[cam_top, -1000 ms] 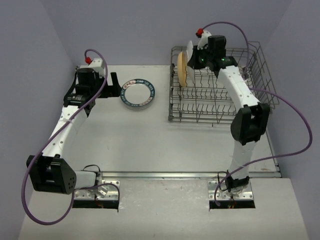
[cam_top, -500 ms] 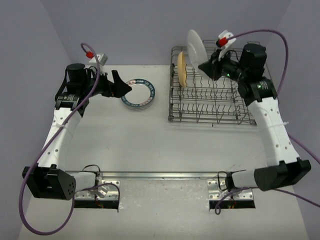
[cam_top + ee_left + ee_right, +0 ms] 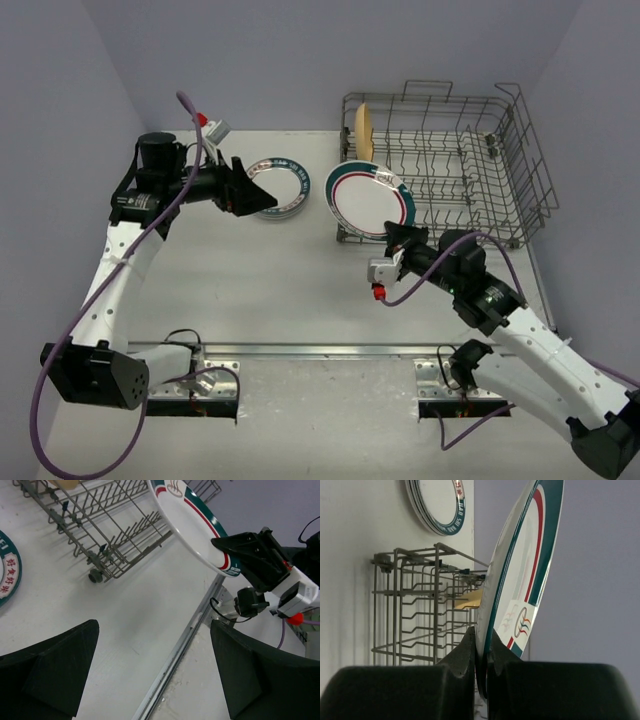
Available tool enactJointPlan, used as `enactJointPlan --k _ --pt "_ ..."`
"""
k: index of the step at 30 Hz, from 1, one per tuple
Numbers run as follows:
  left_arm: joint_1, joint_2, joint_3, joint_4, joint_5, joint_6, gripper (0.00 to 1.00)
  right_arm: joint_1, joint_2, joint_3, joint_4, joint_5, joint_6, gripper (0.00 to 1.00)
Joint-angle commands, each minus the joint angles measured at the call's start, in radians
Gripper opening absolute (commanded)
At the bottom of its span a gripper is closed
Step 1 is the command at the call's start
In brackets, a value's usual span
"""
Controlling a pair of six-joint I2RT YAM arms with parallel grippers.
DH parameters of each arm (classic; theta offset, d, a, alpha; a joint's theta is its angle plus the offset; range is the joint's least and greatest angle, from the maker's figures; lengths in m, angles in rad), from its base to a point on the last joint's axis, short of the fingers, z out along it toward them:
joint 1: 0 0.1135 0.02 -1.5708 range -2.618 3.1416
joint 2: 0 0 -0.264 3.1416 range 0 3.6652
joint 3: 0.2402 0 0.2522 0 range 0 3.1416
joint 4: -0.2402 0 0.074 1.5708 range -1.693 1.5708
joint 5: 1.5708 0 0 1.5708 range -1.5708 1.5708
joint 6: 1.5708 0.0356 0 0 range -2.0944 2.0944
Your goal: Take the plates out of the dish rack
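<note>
One round glossy teal-rimmed plate (image 3: 365, 200) pinched by right claw (image 3: 397, 236); left claw (image 3: 256, 190) spread wide, empty.

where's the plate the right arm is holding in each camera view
Top external: plate at centre, by the rack's left end.
Left wrist: plate top centre, right of the rack.
Right wrist: plate edge-on, centre right, rack behind on its left.
Shared landmark: the rack.
</note>
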Motion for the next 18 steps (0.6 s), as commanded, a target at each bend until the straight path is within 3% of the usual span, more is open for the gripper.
enactJointPlan --k 1,5,18 --pt "-0.083 0.02 0.006 -0.042 -0.036 0.063 0.89 0.048 -0.105 -0.156 0.31 0.007 -0.414 0.0" --pt "-0.121 0.057 0.024 -0.083 -0.088 0.107 0.83 0.073 -0.13 -0.245 0.357 -0.018 -0.514 0.0" --pt "-0.232 0.141 0.037 -0.113 -0.211 0.169 0.72 0.153 -0.102 -0.275 0.367 -0.013 -0.597 0.0"
